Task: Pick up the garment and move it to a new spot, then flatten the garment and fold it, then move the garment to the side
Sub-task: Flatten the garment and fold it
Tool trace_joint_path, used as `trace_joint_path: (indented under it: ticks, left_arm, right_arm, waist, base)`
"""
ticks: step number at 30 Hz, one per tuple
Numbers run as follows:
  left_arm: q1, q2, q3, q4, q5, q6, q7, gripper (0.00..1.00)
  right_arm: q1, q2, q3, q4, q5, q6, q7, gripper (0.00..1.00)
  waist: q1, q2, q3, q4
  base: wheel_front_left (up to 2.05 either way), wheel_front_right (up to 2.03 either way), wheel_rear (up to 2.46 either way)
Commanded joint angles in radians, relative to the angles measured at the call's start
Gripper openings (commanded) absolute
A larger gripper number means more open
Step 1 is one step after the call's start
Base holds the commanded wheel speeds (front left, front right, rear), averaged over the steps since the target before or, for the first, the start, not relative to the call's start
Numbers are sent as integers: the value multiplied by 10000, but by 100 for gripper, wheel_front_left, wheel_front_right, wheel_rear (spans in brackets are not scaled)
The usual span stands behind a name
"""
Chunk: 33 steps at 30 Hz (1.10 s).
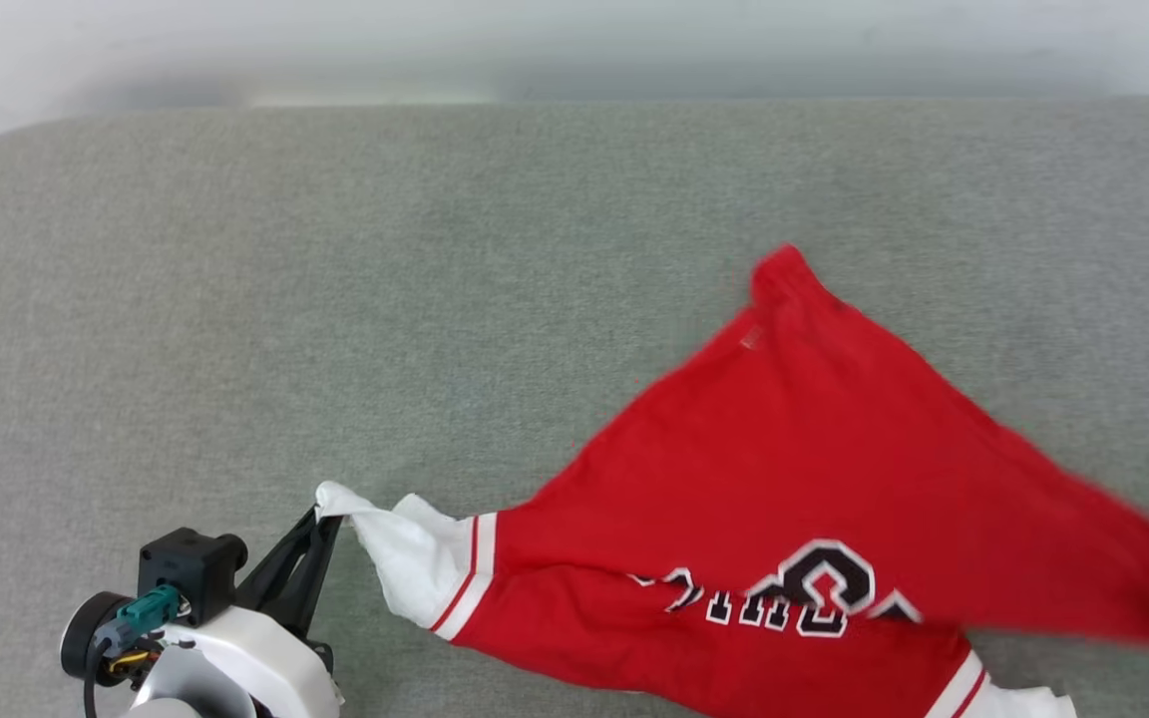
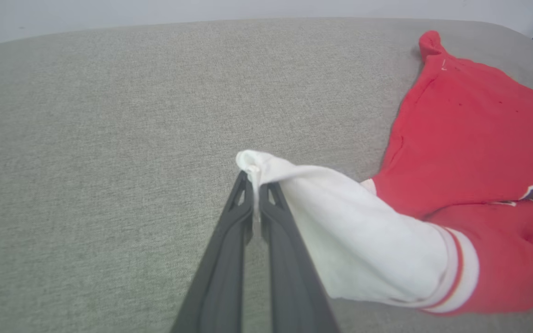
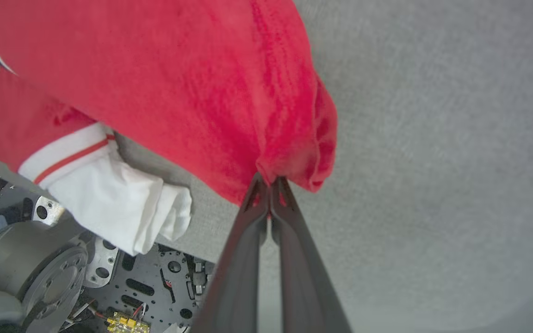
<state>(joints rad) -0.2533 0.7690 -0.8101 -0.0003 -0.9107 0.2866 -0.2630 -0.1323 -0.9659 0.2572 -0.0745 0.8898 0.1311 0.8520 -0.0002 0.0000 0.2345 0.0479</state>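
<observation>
At the head view's seven o'clock, the left gripper (image 1: 327, 519) is pinching the tip of a white sleeve (image 2: 363, 240), its fingers pressed together on the cloth. The right wrist view is adding the right gripper (image 3: 271, 181), clamping a bunched red hem, with the other sleeve (image 3: 123, 208) hanging at eight o'clock over the robot's perforated base plate (image 3: 155, 282). The soft garment (image 1: 804, 449) is lying stretched toward four o'clock on the grey woven cushion (image 1: 335, 299).

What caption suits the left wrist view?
Left gripper shut on the garment, at its white sleeve tip, on the grey surface.
</observation>
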Motion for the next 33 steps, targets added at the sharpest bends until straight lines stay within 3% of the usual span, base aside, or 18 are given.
trace_joint_path:
  ticks: [1,7,12,13,24,29,33]
  left_arm:
    - [85,36,-21,-17,-24,54,-10,0]
    - [158,73,-62,-40,17,82,12,0]
    - [200,183,-42,-69,-22,134,44,0]
    - [199,222,-42,-97,-40,155,75,0]
    - [26,227,-116,-298,116,232,157,0]
    - [-186,148,-171,-432,299,245,181,0]
    - [-382,47,-162,-490,395,254,191,0]
  right_arm:
    - [656,148,-144,20,69,-7,-163,0]
    - [2955,1007,-510,396,-21,-7,-985,0]
    - [3315,1541,-563,686,-103,-7,-1422,0]
    - [3069,1521,-683,678,-187,-7,-1552,100]
    - [456,401,-1604,-1037,240,-7,-1415,100]
    - [-1619,105,-700,-1329,-3,-7,-231,100]
    - [-3406,510,536,-852,-514,-7,899,100]
  waist:
    - [2,0,-116,-127]
    - [2,0,-74,-202]
    - [2,0,-45,-306]
    - [2,0,-86,-337]
    - [2,0,-9,-63]
    - [2,0,386,233]
    - [2,0,755,450]
  base:
    - [0,0,0]
    - [0,0,0]
    - [0,0,0]
    - [0,0,0]
    - [0,0,0]
    - [0,0,0]
    - [0,0,0]
